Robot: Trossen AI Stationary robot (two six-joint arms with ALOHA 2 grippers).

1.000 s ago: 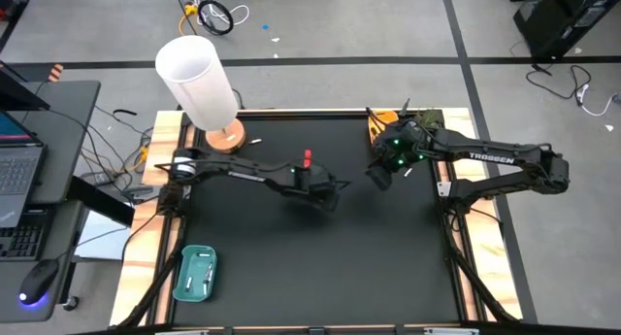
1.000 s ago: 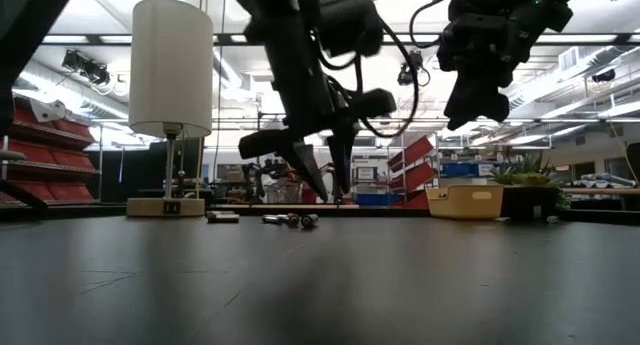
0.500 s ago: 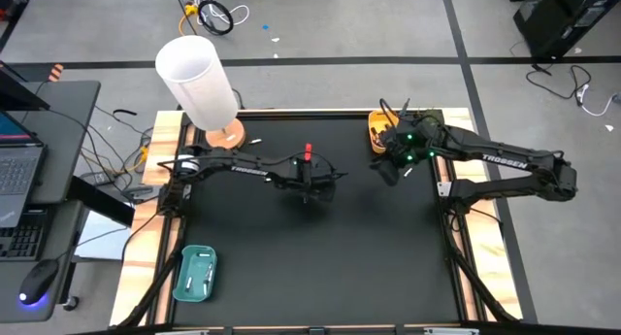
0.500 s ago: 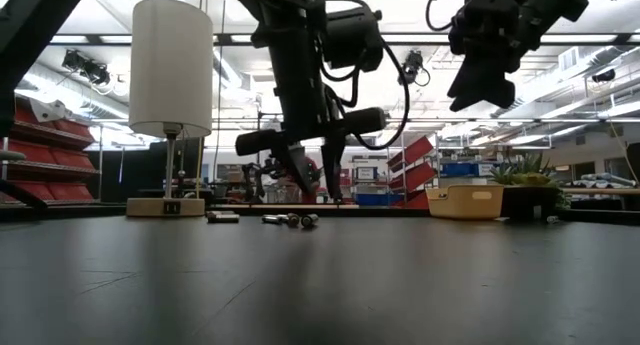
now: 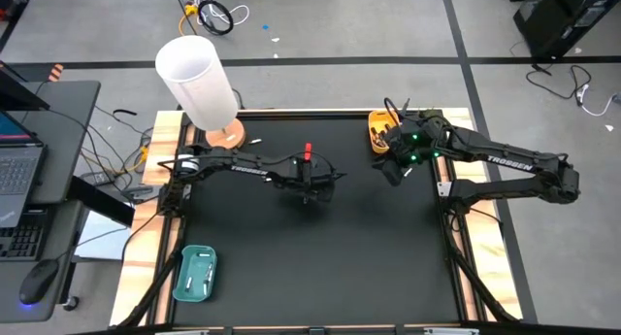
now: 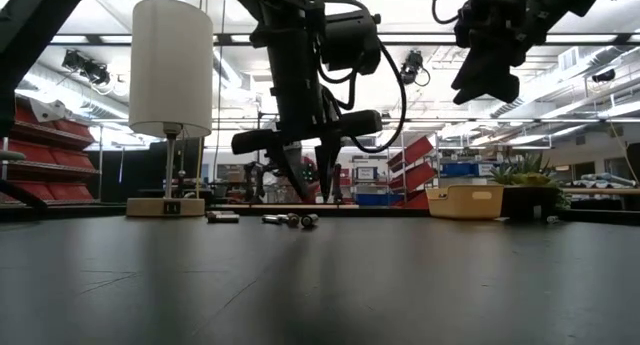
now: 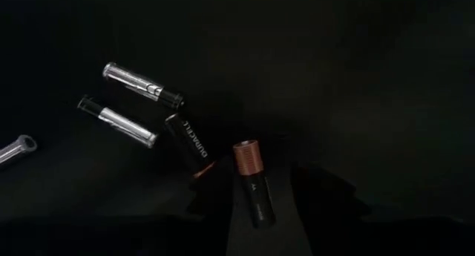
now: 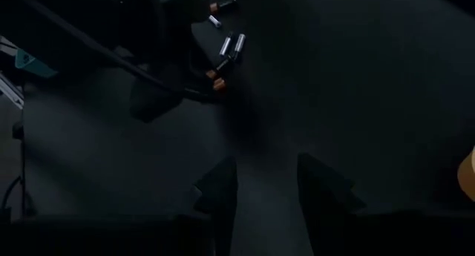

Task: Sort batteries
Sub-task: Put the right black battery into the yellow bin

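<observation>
Black tabletop (image 5: 320, 257), lamp (image 5: 199, 83) upper left, teal tray (image 5: 195, 274) lower left | batteries (image 7: 141, 111) centre-left, beside left tool (image 5: 312, 187), open and empty | right tool (image 5: 392, 167) released, raised beside yellow tray (image 5: 375, 134)

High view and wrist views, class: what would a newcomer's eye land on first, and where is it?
First the white lamp at the black table's far left corner. Next the left pincer near the table's middle, above a cluster of batteries, a copper-topped battery on the table below its open, empty fingers. The right pincer hangs open beside the yellow tray; a teal tray sits near left.
</observation>
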